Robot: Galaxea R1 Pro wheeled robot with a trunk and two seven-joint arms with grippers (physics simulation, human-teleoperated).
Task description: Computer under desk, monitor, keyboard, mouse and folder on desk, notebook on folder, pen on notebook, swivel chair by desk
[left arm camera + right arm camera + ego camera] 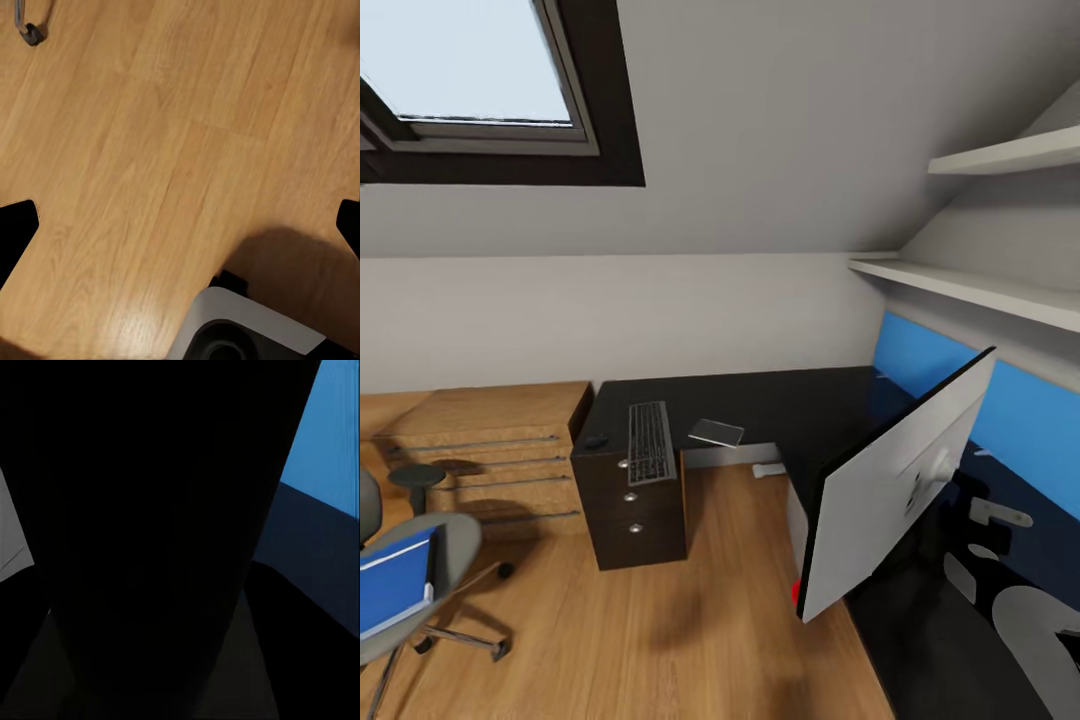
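One long black L-shaped desk (780,395) with a bright blue back panel (1020,410) runs from the centre of the head view to 4 o'clock. One wide flat monitor (895,495) is held tilted above it in the right gripper at about 4 o'clock, its white back toward the camera. One slim dark-keyed keyboard (651,442) lies at 9 o'clock of the monitor, on the desk's far end above the black cabinet (638,515), which shows three round silver knobs. One small rounded black mouse (596,440) sits just beside the keyboard at its 9 o'clock. One thin grey rectangular notebook (717,432) lies flat near the keyboard at its 3 o'clock.

At 8 o'clock of the head view is one grey-padded swivel chair (455,545), well apart from the desk, with one flat bright blue folder (393,583) on its seat. One light wooden drawer chest (490,450) stands beside the cabinet. Two white wall shelves (1000,155) hang at 2 o'clock, and one dark-framed skylight (490,90) is at 11 o'clock.

In the left wrist view the left gripper (184,225) is spread wide over the light wood plank floor (172,135), its two black fingertips (16,229) at opposite edges, with one chair castor (30,34) beyond.

The right wrist view is mostly black, with a strip of blue panel; the right gripper holds the monitor.
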